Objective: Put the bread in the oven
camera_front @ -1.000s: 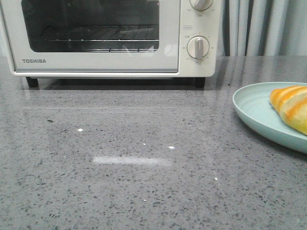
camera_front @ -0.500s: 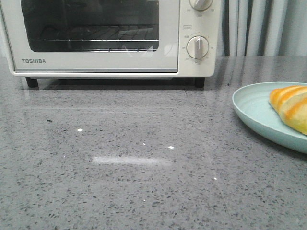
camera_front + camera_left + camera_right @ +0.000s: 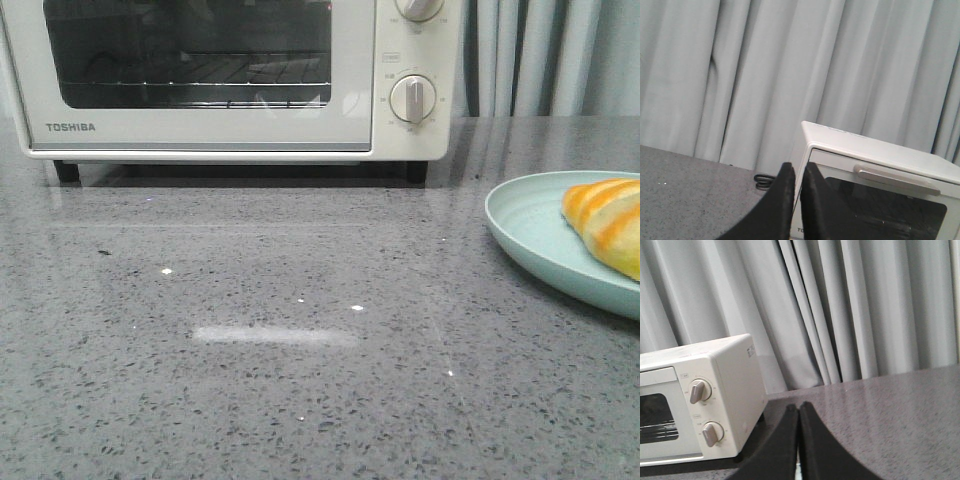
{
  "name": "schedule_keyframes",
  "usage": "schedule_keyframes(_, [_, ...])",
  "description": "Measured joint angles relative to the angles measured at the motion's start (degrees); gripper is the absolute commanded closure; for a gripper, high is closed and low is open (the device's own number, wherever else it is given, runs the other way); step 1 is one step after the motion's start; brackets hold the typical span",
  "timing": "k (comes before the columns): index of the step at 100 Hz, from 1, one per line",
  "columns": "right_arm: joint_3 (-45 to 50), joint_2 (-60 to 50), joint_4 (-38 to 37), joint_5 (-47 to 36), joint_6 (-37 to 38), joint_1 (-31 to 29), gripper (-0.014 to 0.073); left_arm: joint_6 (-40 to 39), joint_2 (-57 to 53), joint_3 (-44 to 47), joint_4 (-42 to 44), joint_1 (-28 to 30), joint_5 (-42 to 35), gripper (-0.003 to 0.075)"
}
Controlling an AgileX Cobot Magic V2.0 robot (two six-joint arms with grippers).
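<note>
At the back of the counter: oven (image 3: pixel 230 80), cream-white, door shut, a wire rack dimly visible behind the glass.
Oven, seen from the left gripper: just beyond the fingertips and off to one side; its grey door handle (image 3: pixel 896 179) runs along the top of the door.
Oven, seen from the right gripper: beyond the fingertips to the other side, knob end nearest, two round knobs (image 3: pixel 700 391) one above the other.
Left gripper (image 3: pixel 798 167): black fingers pressed nearly together with only a thin slit between them, nothing held, raised off the counter and facing the curtain (image 3: pixel 740 75).
Right gripper (image 3: pixel 798 409): fingers together, tips meeting, nothing between them, also raised above the counter.
Bread (image 3: pixel 608 222): golden-orange with pale stripes, lying on the plate, partly cut off by the front view's right edge, well apart from both grippers and neither gripper touching it.
Plate (image 3: pixel 530 225): pale blue-green, on the counter's right side, forward of the oven and to its right.
Counter (image 3: pixel 300 380): grey speckled stone, glossy.
Cable (image 3: pixel 762 180): dark loop on the counter beside the oven, near the left fingertips.
</note>
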Motion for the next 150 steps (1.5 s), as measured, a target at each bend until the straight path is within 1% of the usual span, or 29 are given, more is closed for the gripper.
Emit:
schedule_keyframes(16, [-2.79, 0.0, -0.29, 2.65, -3.37, 0.02, 0.0638, 8.87, 7.58, -5.86, -6.22, -4.77, 4.82, 0.0739])
schedule_keyframes(28, [-4.09, 0.0, -0.38, 3.17, -4.32, 0.02, 0.0636, 13.39, 13.94, -9.51, -8.65, -9.24, 6.94, 0.0738])
schedule_keyframes(32, [-4.59, 0.53, -0.38, 3.29, -4.88, 0.02, 0.063, 14.55, 16.1, -10.71, -8.9, -10.87, 7.37, 0.0736])
schedule_keyframes(36, [-5.43, 1.61, -0.38, 3.54, -5.53, 0.02, 0.0603, 15.76, 18.1, -11.87, -9.03, -12.21, 7.93, 0.0725])
schedule_keyframes(43, [-7.25, 4.35, -0.38, 3.8, -6.63, 0.12, 0.0517, 17.63, 21.0, -13.69, -9.15, -14.77, 8.82, 0.0677])
schedule_keyframes(52, [-10.25, 8.43, -0.38, 4.04, -7.77, 0.96, 0.038, 19.23, 23.77, -15.43, -9.15, -17.55, 9.08, 0.0576])
schedule_keyframes(57, [-12.13, 11.36, -0.38, 4.04, -8.17, 1.87, 0.0331, 19.6, 25.31, -16.05, -8.78, -18.63, 9.08, 0.0519])
schedule_keyframes(61, [-13.79, 13.19, -0.38, 4.04, -8.45, 2.87, 0.0312, 19.72, 26.21, -16.54, -8.54, -19.24, 8.85, 0.0477])
schedule_keyframes(65, [-15.2, 15.4, -0.38, 4.04, -8.73, 3.83, 0.0314, 19.85, 27.3, -16.78, -8.26, -19.74, 8.45, 0.0446])
schedule_keyframes(73, [-18.52, 19.37, -0.38, 4.04, -8.88, 6.39, 0.0315, 19.94, 29.42, -17.46, -8.03, -20.13, 7.53, 0.0426])
schedule_keyframes(97, [-26.21, 30.9, -0.5, 5.82, -9.24, 13.26, 0.0315, 19.94, 38.22, -21.47, -7.69, -20.22, 6.53, 0.0426])
schedule_keyframes(112, [-28.76, 34.92, -0.74, 6.66, -9.31, 15.94, 0.0315, 19.94, 44.05, -24.58, -7.69, -20.22, 3.84, 0.0438])
schedule_keyframes(121, [-29.45, 35.59, -0.86, 6.9, -9.31, 16.45, 0.0315, 19.94, 47.23, -25.87, -7.69, -20.22, 2.14, 0.0509])
schedule_keyframes(130, [-29.68, 35.7, -1.01, 7.15, -9.31, 16.57, 0.0315, 19.94, 49.87, -26.72, -7.69, -20.22, 0.79, 0.061])
schedule_keyframes(135, [-29.78, 35.7, -1.11, 7.41, -9.31, 16.57, 0.0315, 19.94, 51.05, -26.85, -7.69, -20.22, -0.17, 0.0654])
schedule_keyframes(142, [-29.78, 35.7, -1.15, 7.56, -9.31, 16.66, 0.0315, 19.94, 52.5, -27.08, -7.69, -20.36, -1.79, 0.0702])
schedule_keyframes(150, [-29.78, 35.7, -1.15, 7.66, -9.31, 16.66, 0.0315, 19.94, 53.86, -27.08, -7.69, -20.82, -4.55, 0.0733])
